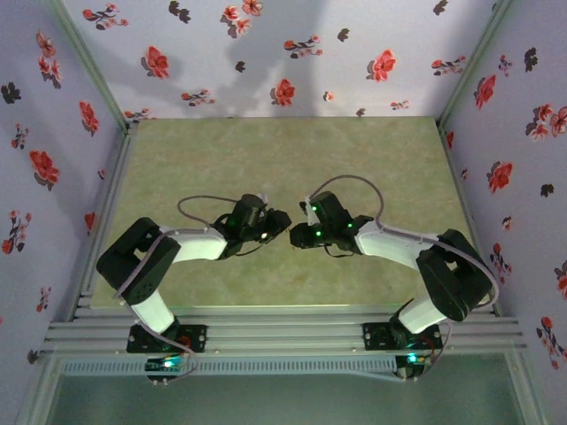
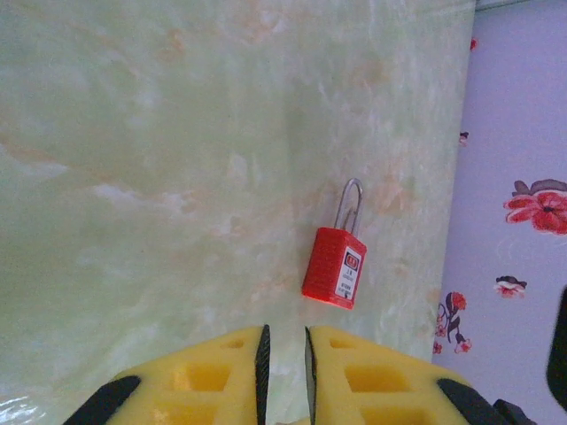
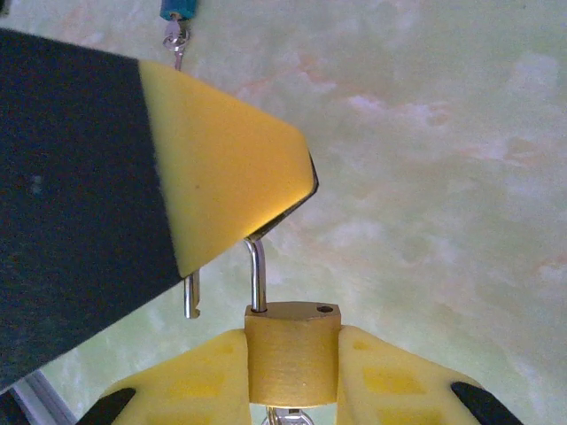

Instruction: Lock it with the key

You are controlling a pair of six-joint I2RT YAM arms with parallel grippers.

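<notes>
Right claw (image 3: 292, 354) clamped the brass padlock (image 3: 292, 363) over the table's (image 1: 221, 159) middle, shackle (image 3: 256, 274) open. Left claw (image 2: 284, 341) sat nearly closed at the shackle top, grip unclear. Blue padlock (image 3: 177, 11) lay beyond; red padlock (image 2: 335, 266) near the table's edge.

L claw (image 1: 276, 222) & R claw (image 1: 298, 235) tip-to-tip, nearly touching, mid green table (image 1: 266, 150), floral walls (image 1: 266, 62).

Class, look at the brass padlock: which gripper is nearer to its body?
Right. The right gripper clamps the brass padlock by its body between its jaws; the left gripper is at the shackle, one finger covering its top.
</notes>
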